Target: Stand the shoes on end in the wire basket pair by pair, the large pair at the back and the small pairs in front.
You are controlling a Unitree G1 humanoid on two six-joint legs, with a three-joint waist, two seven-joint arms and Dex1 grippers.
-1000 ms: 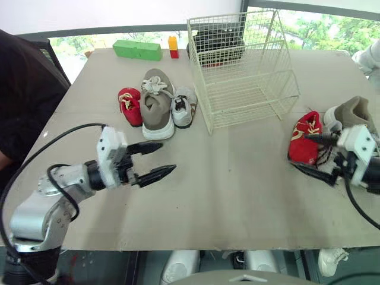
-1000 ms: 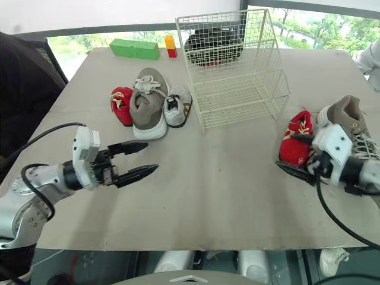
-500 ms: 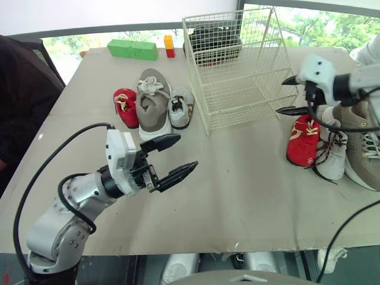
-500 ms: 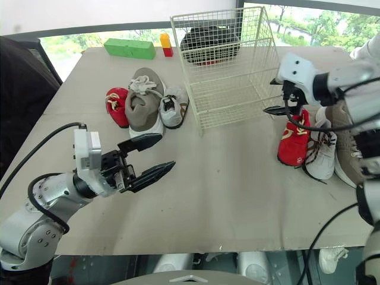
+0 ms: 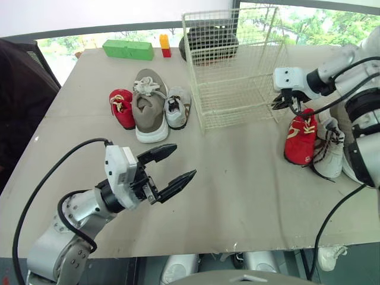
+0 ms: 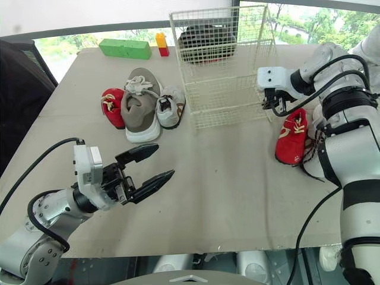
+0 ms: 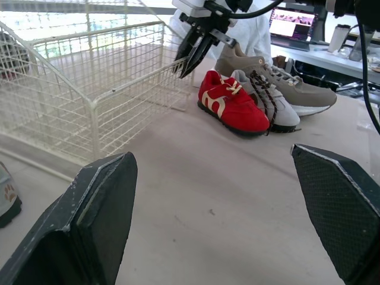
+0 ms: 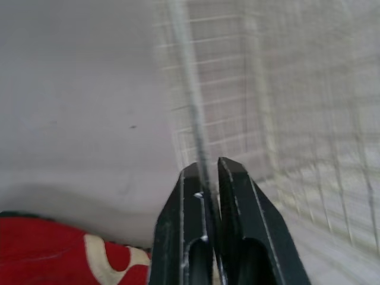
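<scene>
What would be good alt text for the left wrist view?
The left hand is wide open above the table. Ahead, the right hand pinches a corner of the wire basket, with a red shoe, a grey shoe and a tan shoe beside it.

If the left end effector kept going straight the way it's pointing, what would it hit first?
Likely the right-hand red shoe beside the wire basket, across bare table from the left end effector; depth is uncertain.

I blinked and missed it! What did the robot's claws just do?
The right claw moved from the red shoe to the front right corner of the wire basket and shut on its wire. The left claw stayed open; the shoes stayed put.
</scene>
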